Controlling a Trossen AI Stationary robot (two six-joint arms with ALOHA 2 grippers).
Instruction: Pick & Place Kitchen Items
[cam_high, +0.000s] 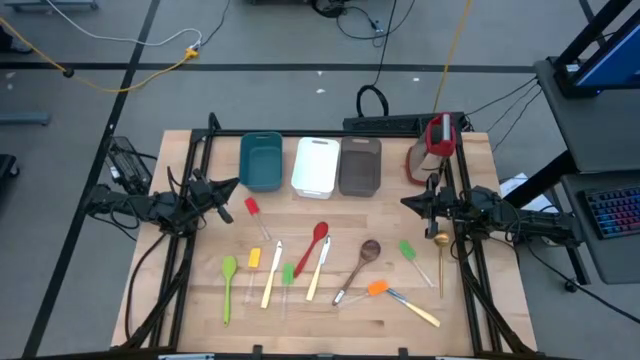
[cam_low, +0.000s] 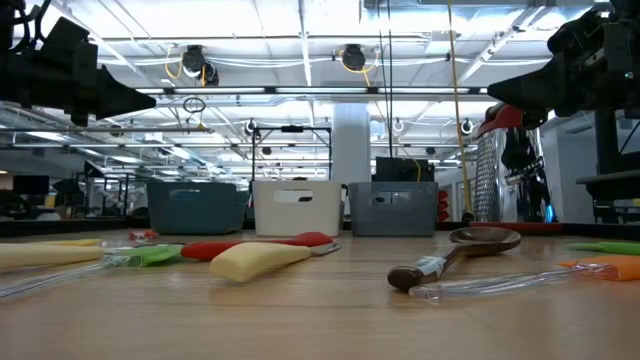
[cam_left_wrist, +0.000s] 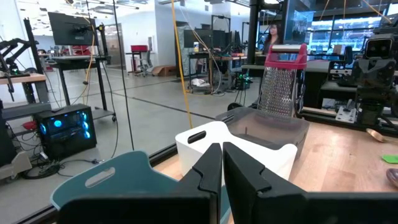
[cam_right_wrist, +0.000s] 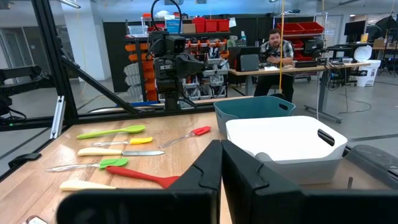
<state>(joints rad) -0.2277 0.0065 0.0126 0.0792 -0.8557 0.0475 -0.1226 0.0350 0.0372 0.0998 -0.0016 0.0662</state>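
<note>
About a dozen kitchen items are lying spread across the near half of the bench (cam_high: 180, 150) in the high view, and neither pincer is carrying any of them. The left pincer (cam_high: 232, 185) is hovering at the left edge with its fingers pressed together. The red spatula (cam_high: 254, 212) is lying just near-right of it, long axis running from far-left to near-right, so this arm looks to be the closer one for that piece. The right pincer (cam_high: 408, 202), also pressed together and empty, is hanging at the right edge. The gold spoon (cam_high: 440, 250) is lying almost under that arm, lengthwise near to far, with the green spatula (cam_high: 409, 251) just to its left. The teal tray (cam_high: 261, 160), white tray (cam_high: 315, 165) and grey tray (cam_high: 360, 165) are sitting in a row at the far edge, between the arms.

In the low view, both arms are hanging well above the bench while the wooden spoon (cam_low: 455, 256) and a pale-handled knife (cam_low: 260, 259) are resting flat.

In the left wrist view, the left arm's fingers (cam_left_wrist: 205, 171) are meeting, pointing across the trays.

In the right wrist view, the right arm's fingers (cam_right_wrist: 208, 165) are likewise meeting, with the green spoon (cam_right_wrist: 112, 131) lying far across the bench, nearer the other arm.
</note>
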